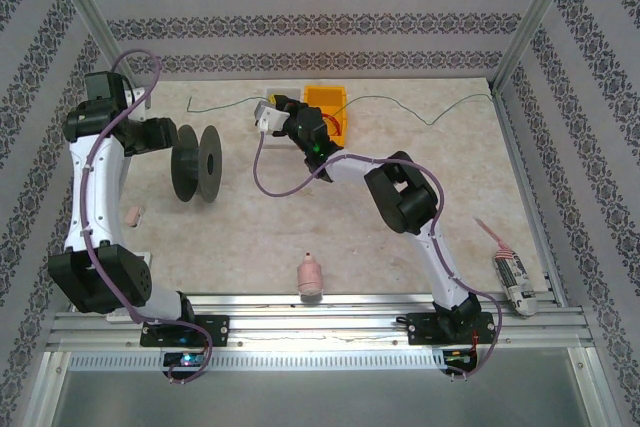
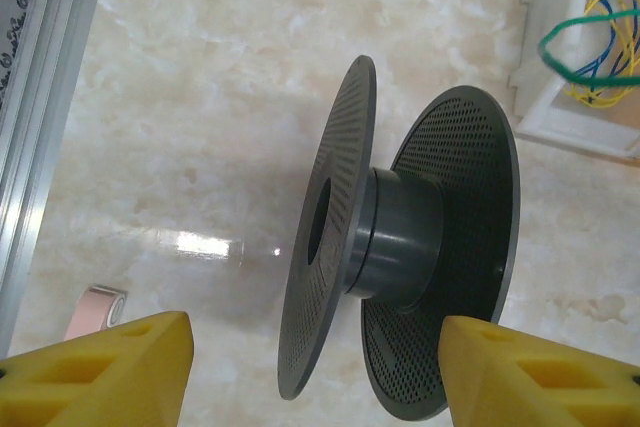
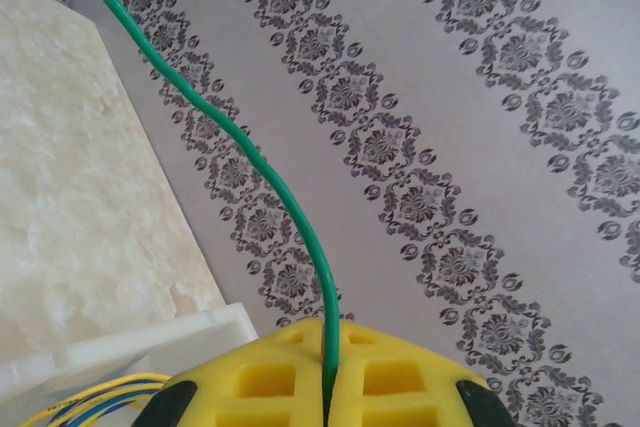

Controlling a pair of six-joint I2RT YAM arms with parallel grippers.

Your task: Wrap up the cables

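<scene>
Right fingers (image 3: 400, 382) tight around green cable (image 3: 250, 159).

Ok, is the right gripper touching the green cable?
Touching. The right wrist view shows the green cable clamped in the seam between the right gripper's shut yellow pads.

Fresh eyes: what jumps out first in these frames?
The black spool stands on edge left of mid-table, the left gripper beside it with jaws open. At the far side, by the orange bin, the right gripper has its jaws shut on a thin green cable that trails along the table's back edge.
</scene>
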